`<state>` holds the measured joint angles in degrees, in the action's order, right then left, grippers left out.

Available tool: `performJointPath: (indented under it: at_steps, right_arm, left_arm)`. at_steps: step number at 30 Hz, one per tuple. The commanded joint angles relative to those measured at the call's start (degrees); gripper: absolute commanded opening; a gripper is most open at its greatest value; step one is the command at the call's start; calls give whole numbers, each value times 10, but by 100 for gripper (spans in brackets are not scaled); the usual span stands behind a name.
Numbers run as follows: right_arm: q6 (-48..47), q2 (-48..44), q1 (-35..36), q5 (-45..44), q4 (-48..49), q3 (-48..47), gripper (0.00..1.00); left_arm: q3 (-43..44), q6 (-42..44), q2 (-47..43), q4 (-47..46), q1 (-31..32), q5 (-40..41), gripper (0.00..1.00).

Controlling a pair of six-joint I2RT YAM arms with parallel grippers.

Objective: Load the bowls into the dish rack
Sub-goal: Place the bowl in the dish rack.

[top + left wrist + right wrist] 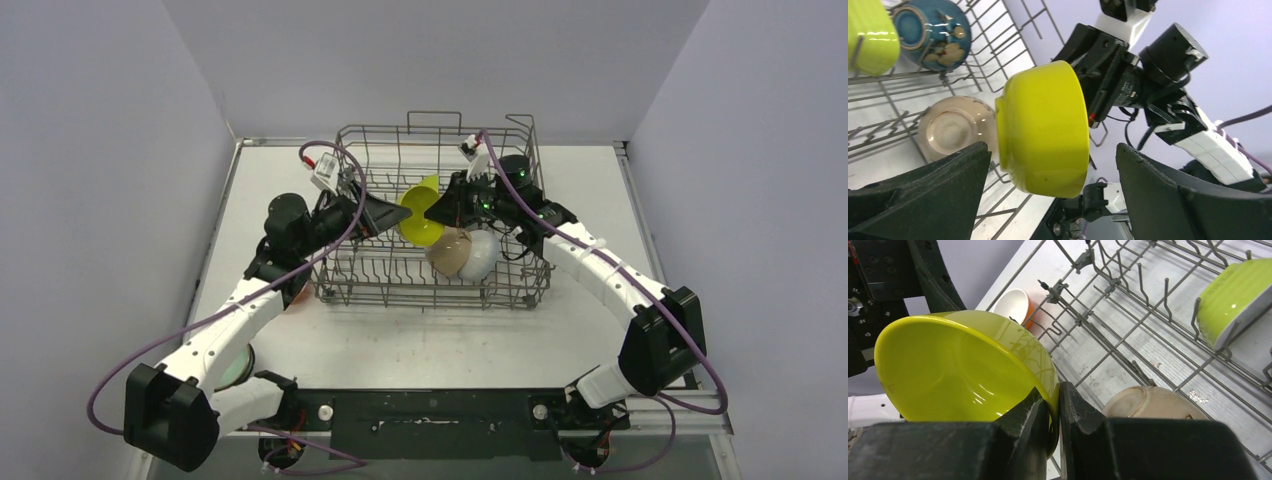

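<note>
A yellow bowl [420, 215] hangs tilted on its side over the middle of the dish rack [350, 285]. My right gripper [1058, 405] is shut on its rim, one finger inside the yellow bowl [963, 365] and one outside. My left gripper [1053, 195] is open, its fingers [933, 195] standing wide on either side of the yellow bowl [1043, 130] without touching it. In the rack lie a beige bowl [452, 252], a white bowl [482, 255], a lime bowl [1238, 295] and a blue-patterned bowl [930, 30].
An orange bowl [1015, 305] with a white inside sits on the table just outside the rack's left side. A pale green bowl [235, 365] lies under my left arm near the front. The rack's upright tines [1140, 285] stand below the held bowl.
</note>
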<state>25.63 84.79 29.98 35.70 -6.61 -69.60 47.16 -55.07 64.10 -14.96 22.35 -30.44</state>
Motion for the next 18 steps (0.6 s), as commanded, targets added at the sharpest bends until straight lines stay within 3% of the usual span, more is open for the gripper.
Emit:
performJointPath:
  at_steps: [1,7,13,15,18]
  right_arm:
    - [15,-17,-4,41,62,-4,5]
    - [16,-16,-4,46,62,-6,5]
    - [17,-13,-4,47,62,-7,5]
    - [17,-12,-4,47,62,-9,5]
    - [17,-9,-4,49,62,-10,5]
  left_arm:
    - [-2,-37,9,-77,4,-41,95]
    - [11,-32,28,-53,17,-39,88]
    - [49,20,43,54,32,-18,81]
    - [50,17,45,51,33,-20,77]
    - [46,9,45,35,33,-21,59]
